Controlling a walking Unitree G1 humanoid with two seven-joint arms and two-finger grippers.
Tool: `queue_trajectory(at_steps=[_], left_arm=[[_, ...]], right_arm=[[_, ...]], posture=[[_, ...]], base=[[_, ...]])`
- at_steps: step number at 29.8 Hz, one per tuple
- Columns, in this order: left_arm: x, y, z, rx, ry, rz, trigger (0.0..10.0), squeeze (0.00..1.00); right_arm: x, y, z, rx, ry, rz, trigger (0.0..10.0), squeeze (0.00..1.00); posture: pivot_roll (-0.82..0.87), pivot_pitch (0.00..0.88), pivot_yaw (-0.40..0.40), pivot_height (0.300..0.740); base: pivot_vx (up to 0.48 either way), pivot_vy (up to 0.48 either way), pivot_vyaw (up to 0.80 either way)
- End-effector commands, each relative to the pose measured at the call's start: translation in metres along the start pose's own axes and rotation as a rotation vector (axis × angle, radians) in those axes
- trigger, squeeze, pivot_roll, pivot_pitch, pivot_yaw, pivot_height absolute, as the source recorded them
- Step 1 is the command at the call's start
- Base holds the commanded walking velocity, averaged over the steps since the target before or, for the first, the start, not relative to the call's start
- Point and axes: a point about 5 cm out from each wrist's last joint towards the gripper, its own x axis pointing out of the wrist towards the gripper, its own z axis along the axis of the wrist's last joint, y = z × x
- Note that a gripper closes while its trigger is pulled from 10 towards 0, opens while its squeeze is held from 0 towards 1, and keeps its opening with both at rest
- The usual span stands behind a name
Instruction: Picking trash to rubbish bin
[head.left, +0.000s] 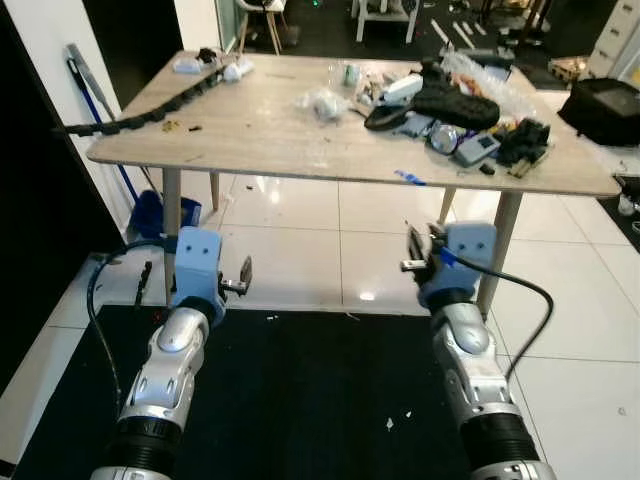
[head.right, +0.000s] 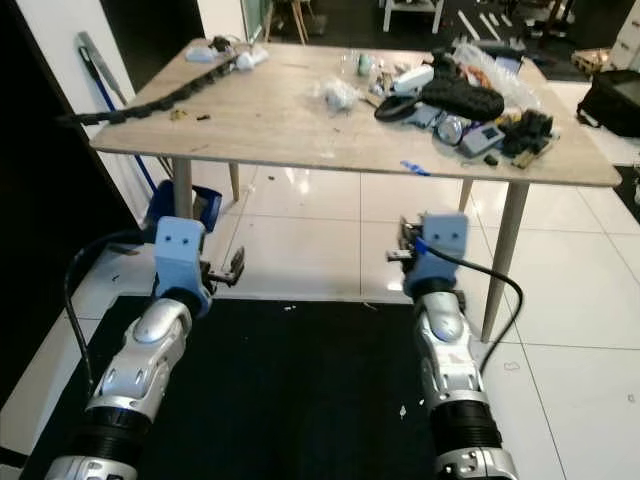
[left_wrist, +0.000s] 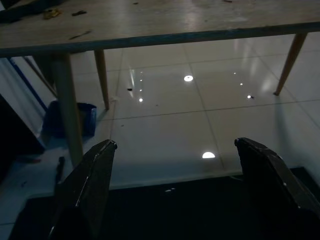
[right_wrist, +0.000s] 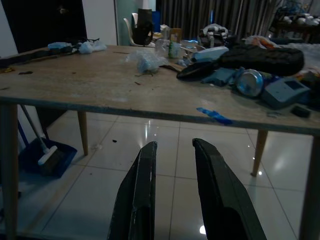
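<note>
Clutter (head.left: 455, 105) on table (head.left: 250, 140), dustpan (head.left: 160, 215) beneath

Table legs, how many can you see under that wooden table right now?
4: front left leg, back left leg, front right leg by the right gripper, back right leg. None seems hidden.

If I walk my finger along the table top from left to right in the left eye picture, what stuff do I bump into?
Long black chain → crumpled clear plastic wrapper → black shoe → shiny can → small black things at the right edge.
</note>
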Motion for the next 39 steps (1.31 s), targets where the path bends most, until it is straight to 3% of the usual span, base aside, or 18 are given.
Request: queue_trajectory(at_steps=[1, 39], left_arm=[[-0.001, 0.000, -0.002, -0.004, 0.002, 0.003, 10.0, 0.00], [0.006, -0.007, 0.017, -0.003, -0.061, -0.029, 10.0, 0.00]], right_arm=[[-0.003, -0.003, -0.002, 0.008, 0.005, -0.014, 10.0, 0.00], [-0.003, -0.003, -0.001, 0.012, 0.006, -0.015, 10.0, 0.00]], posture=[[0.00, 0.104, 0.031, 0.740], [-0.01, 0.110, 0.027, 0.740]], base=[[0.326, 0.000, 0.00], [0.327, 0.000, 0.00]])
